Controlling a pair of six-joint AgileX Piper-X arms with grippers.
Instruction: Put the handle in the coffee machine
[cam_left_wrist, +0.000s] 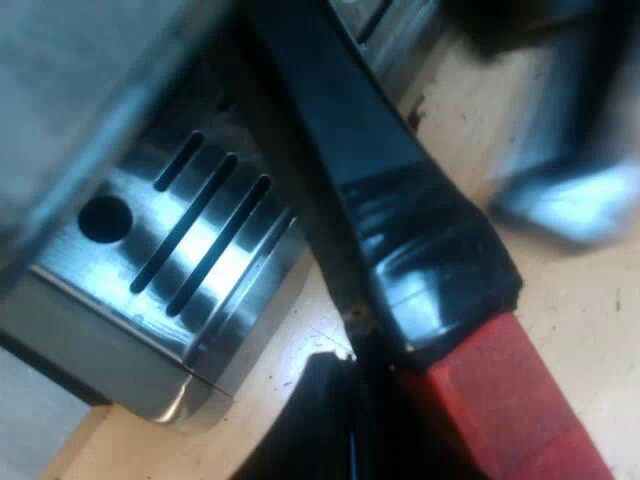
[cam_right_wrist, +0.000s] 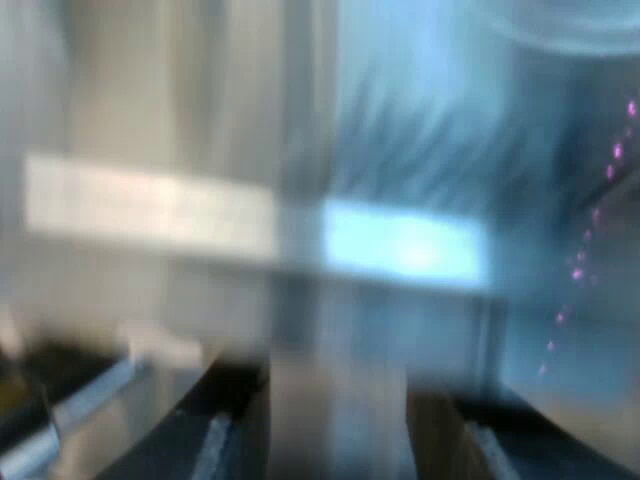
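The holder's dark handle runs close past the camera and ends in a red tip. It slants across the corner of the espresso machine's metal drip tray, which has dark slots and a round hole. My left gripper is shut on the handle near where black meets red, with one black finger pressed against its side. The holder's metal head is hidden. My right gripper stands open before a blurred shiny metal surface, with nothing between its fingers.
The machine stands on a light wooden tabletop. A blurred dark and pale shape lies over the wood beyond the handle; I cannot tell what it is.
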